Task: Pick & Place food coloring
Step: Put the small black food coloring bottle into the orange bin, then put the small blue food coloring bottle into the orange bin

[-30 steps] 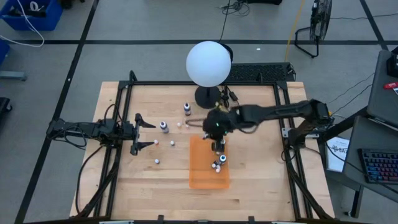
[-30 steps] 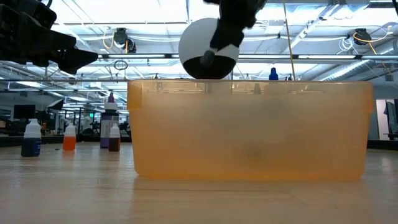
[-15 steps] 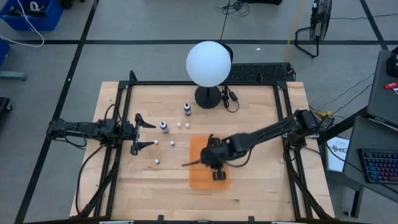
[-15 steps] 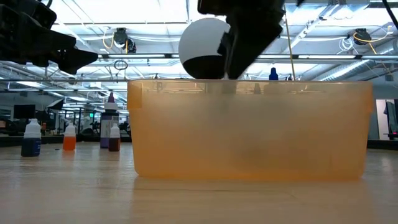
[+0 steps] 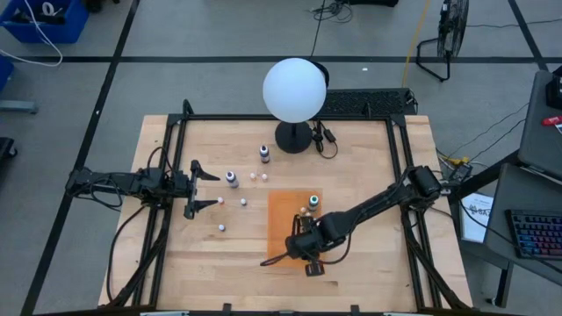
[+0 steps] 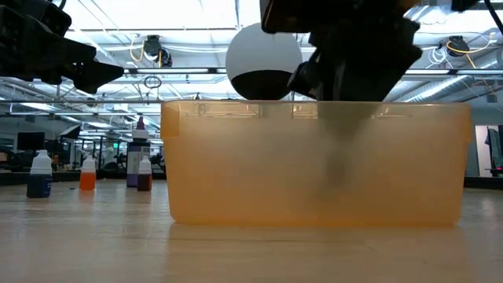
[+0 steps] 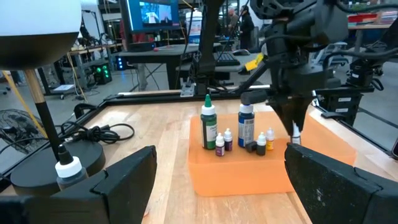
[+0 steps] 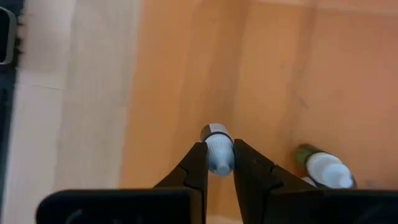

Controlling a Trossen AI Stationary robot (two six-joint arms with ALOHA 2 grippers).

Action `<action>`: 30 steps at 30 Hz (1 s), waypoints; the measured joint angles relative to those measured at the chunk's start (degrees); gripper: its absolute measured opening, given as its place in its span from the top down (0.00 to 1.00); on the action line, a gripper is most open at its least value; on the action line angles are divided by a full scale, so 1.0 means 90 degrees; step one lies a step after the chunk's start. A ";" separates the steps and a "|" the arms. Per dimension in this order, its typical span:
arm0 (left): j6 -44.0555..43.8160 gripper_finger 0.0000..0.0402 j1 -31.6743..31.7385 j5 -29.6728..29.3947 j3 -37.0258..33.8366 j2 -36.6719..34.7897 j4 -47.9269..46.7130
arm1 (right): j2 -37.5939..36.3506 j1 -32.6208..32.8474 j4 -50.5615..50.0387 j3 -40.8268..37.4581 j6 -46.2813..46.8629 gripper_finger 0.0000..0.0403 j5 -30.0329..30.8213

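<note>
We are looking down on the wooden counter (image 5: 351,158), where the right tool (image 5: 306,252) is reaching over the near end of the translucent orange bin (image 5: 283,211), its fingers (image 8: 198,163) clenched on the white cap of a small food coloring bottle (image 8: 217,150) hanging above the bin's floor. Inside the bin, a green-capped bottle (image 7: 208,127) and a blue-capped bottle (image 7: 246,125) are standing upright side by side, with a few tinier bottles (image 7: 223,142) clustered at their feet. The left tool (image 5: 204,187) is waiting released at the counter's left side. More bottles (image 5: 232,179) are standing loose on the bare wood between the left tool and the bin, near the black base of the white globe lamp (image 5: 294,89).
</note>
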 joint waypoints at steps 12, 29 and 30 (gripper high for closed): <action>0.0000 0.12 0.0000 0.0000 0.0002 -0.0002 0.0000 | 0.0072 -0.0016 0.0041 -0.0170 0.0006 0.91 0.0027; 0.0000 0.12 -0.0002 0.0000 0.0000 0.0001 -0.0002 | 0.0105 0.0026 0.0655 -0.0282 0.0542 0.62 -0.0072; 0.0000 0.13 0.0000 0.0000 0.0002 0.0000 -0.0002 | 0.0106 0.0025 0.0642 -0.0282 0.0545 0.60 -0.0063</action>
